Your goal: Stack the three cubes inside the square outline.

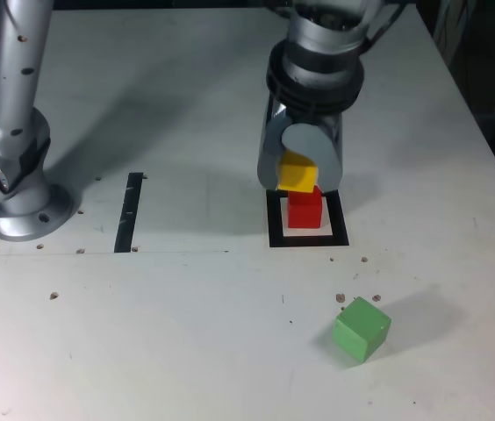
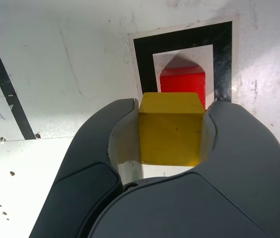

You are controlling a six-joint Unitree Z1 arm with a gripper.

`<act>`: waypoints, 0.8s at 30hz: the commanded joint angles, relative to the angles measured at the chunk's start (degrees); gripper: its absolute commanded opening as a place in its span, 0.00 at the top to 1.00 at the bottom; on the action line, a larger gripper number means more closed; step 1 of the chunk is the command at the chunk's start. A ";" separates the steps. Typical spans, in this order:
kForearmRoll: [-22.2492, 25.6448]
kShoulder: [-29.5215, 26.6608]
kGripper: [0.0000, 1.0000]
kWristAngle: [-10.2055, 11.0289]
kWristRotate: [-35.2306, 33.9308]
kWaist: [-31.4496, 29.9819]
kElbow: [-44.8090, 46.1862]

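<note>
My gripper (image 1: 297, 172) is shut on the yellow cube (image 1: 297, 173), holding it just above the red cube (image 1: 304, 209). The red cube stands inside the square outline (image 1: 274, 219), a black frame with a white centre. In the wrist view the yellow cube (image 2: 170, 128) is clamped between the two dark fingers (image 2: 98, 144), with the red cube (image 2: 182, 83) and the square outline (image 2: 145, 64) beyond it. I cannot tell whether the yellow cube touches the red one. The green cube (image 1: 362, 328) lies alone on the table, nearer the camera and towards the exterior view's right.
A narrow black strip (image 1: 130, 210) lies on the white table (image 1: 186, 333) at the exterior view's left of the outline. The arm's grey base (image 1: 10, 167) stands at the far left. The table's right edge runs close to dark clutter.
</note>
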 commanded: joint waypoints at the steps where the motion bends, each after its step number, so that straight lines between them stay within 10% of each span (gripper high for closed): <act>1: -0.58 0.15 0.71 -0.21 -0.13 0.07 0.52; 24: -6.39 1.29 0.66 -0.47 -0.10 1.38 4.67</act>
